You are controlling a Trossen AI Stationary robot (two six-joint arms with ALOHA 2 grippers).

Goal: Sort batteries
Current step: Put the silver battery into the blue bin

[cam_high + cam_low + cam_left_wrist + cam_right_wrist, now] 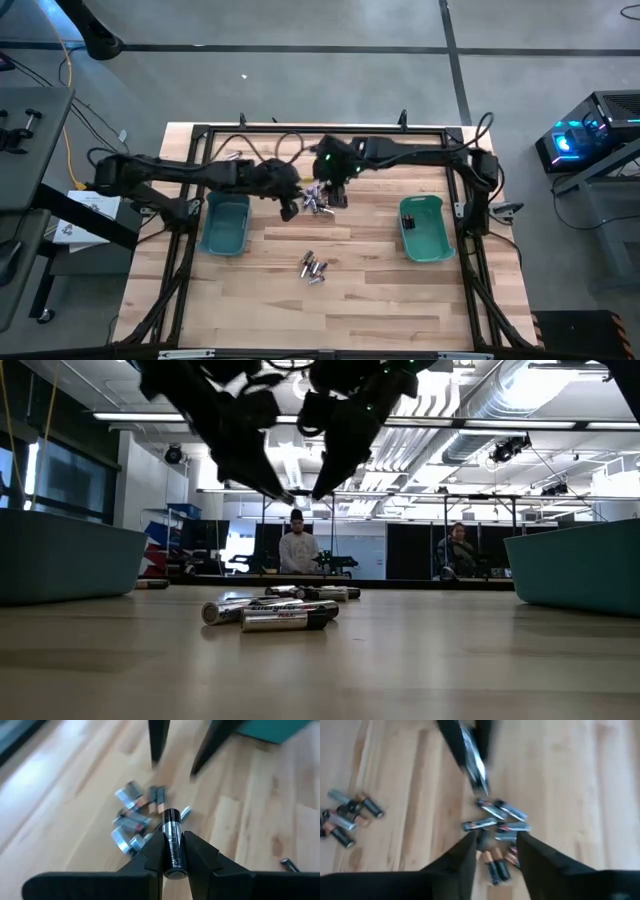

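Teal bins (226, 226) flanking batteries (314, 267) between hands.

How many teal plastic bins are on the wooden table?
2: one teal plastic bin sits at the table's left side below the left arm, the other teal plastic bin at the right side. None appears hidden.

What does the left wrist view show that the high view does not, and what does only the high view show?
Only the left wrist view shows the left gripper shut on a silvery battery.

Only the high view shows both teal bins, left and right, and a second battery pile nearer the table's front.

Both show the battery pile under the grippers on the wooden table.
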